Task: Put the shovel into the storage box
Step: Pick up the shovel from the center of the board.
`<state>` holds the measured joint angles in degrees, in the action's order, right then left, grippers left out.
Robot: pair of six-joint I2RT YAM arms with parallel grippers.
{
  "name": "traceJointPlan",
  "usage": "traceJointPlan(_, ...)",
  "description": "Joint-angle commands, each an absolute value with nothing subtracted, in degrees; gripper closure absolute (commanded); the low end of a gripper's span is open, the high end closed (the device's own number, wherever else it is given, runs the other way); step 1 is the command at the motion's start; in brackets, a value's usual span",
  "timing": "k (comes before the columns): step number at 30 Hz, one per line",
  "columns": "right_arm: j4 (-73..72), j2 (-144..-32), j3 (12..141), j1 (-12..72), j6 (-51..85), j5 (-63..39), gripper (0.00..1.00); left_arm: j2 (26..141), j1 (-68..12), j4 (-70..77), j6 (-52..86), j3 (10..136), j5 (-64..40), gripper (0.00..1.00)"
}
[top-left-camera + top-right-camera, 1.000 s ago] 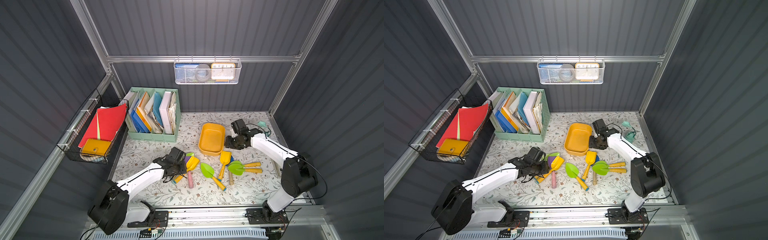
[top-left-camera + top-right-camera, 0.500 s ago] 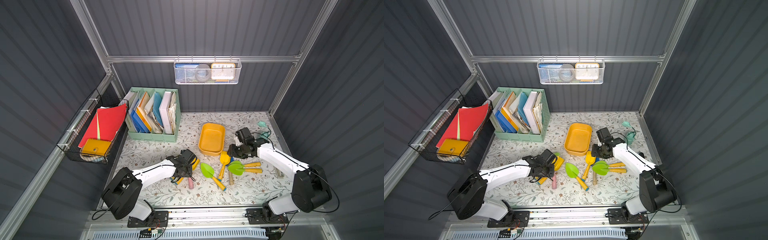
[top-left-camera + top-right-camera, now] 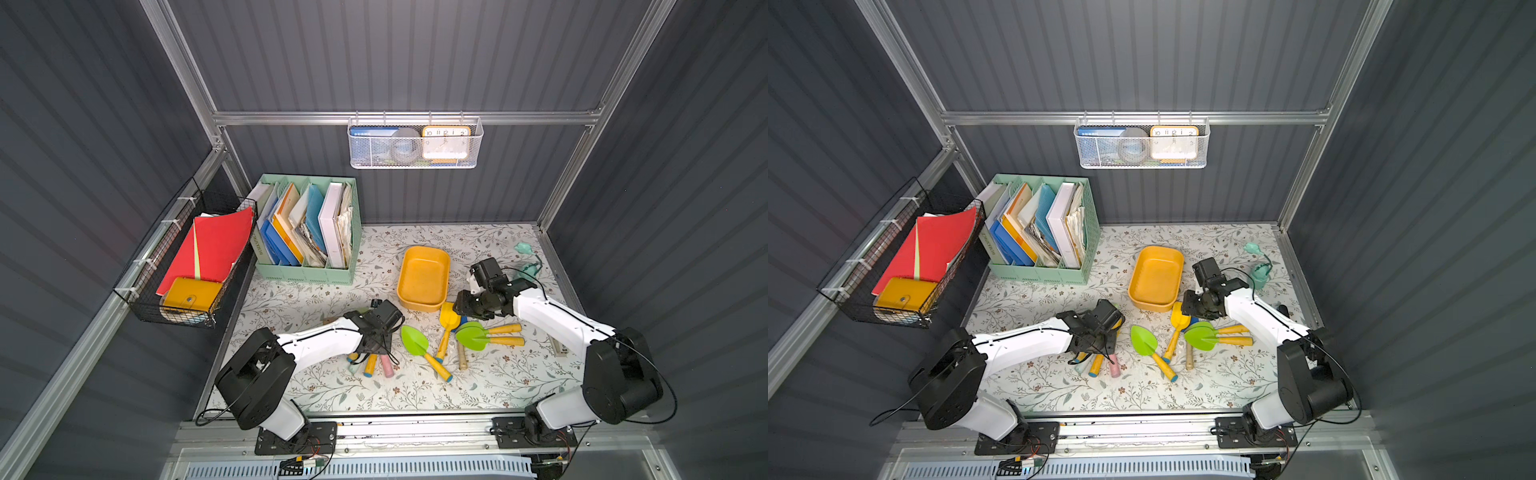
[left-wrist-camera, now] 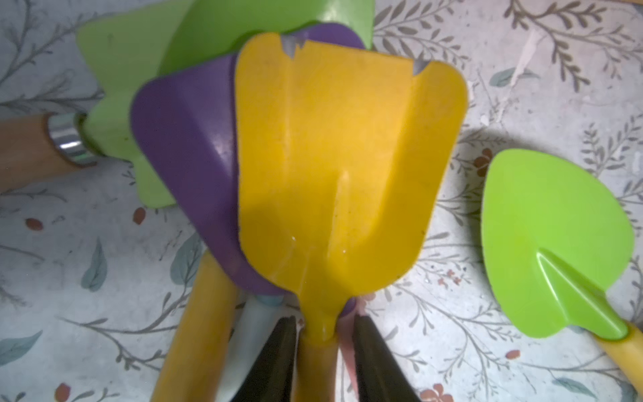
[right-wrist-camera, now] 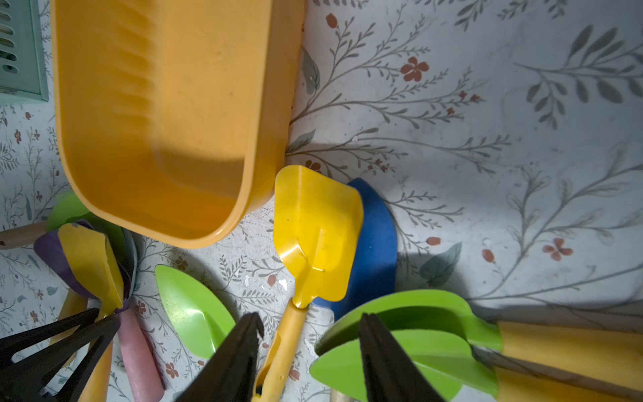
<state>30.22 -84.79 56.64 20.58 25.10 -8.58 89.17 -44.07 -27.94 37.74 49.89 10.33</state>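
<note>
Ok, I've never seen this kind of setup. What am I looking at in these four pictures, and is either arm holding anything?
Two white robot arms, each ending in a black two-fingered gripper, work over a floral table. The two wide pictures come from one camera head overhead. The two close-ups come from cameras on the arms' wrists. On the table lie an empty orange storage box and scattered toy shovels. In the left wrist view, the left gripper has its fingers either side of the neck of a yellow shovel, which lies on a purple shovel. Whether it already pinches that neck is unclear. The right gripper is open and holds nothing. It is poised by a second yellow shovel beside the box.
</note>
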Motion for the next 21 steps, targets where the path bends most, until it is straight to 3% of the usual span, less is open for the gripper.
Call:
traceJointPlan(1,30.15,-84.94,56.07,20.57,25.96,-8.81,0.48,90.82,-44.37,-30.54,37.44,49.31,11.00,0.74)
traceJointPlan(13,29.80,-84.09,55.29,20.57,26.89,-8.26,0.48,85.63,-44.46,-30.94,38.89,50.16,10.63,0.90)
traceJointPlan(21,29.71,-82.27,54.49,20.57,26.96,-7.72,0.48,83.14,-44.40,-32.17,39.66,53.35,10.90,0.92)
